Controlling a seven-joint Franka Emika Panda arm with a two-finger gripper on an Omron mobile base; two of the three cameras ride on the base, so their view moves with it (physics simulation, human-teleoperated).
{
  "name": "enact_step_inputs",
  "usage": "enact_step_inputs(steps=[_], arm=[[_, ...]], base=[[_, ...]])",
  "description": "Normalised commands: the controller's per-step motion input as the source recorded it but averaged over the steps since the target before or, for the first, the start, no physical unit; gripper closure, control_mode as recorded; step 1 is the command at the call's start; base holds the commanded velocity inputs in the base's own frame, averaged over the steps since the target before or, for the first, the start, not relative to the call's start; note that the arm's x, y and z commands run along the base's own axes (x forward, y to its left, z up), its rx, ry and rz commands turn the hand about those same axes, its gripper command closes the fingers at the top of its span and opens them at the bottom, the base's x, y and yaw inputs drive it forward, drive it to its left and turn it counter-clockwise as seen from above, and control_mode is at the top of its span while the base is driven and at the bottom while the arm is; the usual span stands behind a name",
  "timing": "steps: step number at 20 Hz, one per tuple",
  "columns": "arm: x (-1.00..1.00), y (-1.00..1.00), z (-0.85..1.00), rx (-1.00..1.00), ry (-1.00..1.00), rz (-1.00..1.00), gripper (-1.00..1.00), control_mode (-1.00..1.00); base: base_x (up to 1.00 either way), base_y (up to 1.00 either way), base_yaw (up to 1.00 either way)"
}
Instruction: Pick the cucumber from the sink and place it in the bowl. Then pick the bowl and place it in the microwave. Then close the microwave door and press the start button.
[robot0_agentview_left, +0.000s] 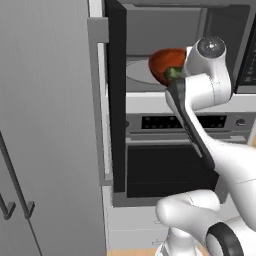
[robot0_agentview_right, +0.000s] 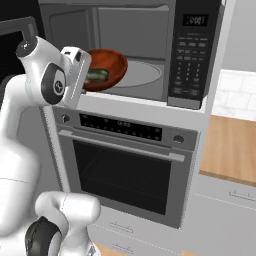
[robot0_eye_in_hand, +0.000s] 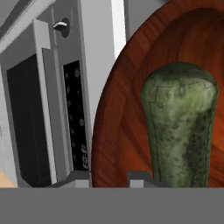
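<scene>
Holding the bowl (robot0_agentview_right: 106, 68) by its rim at the microwave (robot0_agentview_right: 150, 50) mouth — my gripper (robot0_eye_in_hand: 109, 177) looks clamped on it. The cucumber (robot0_eye_in_hand: 181, 127) lies loose inside and could roll; the stiff, light bowl wants level carrying.

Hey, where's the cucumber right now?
The cucumber lies inside the reddish-brown bowl, which the gripper holds tilted at the left front of the open microwave, above the oven.
</scene>
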Motion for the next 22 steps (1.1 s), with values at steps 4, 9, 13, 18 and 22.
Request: enact_step_inputs(steps=[4,9,13,18,22], arm=[[0.73,-0.06,0.02,0.0,0.0,0.0,1.0,-1.0],[0.63,-0.06,0.0,0.0,0.01,0.0,1.0,-1.0],[0.41,-0.05,-0.01,0.0,0.04,0.0,1.0,-1.0],[0.22,-0.02,-0.06,0.0,0.02,0.0,1.0,-1.0],[0.17,-0.13,-0.11,0.0,0.0,0.0,1.0,-1.0]], base=[[0.0,0.0,0.0],[0.0,0.0,0.0],[0.0,0.0,0.0],[0.0,0.0,0.0],[0.0,0.0,0.0]])
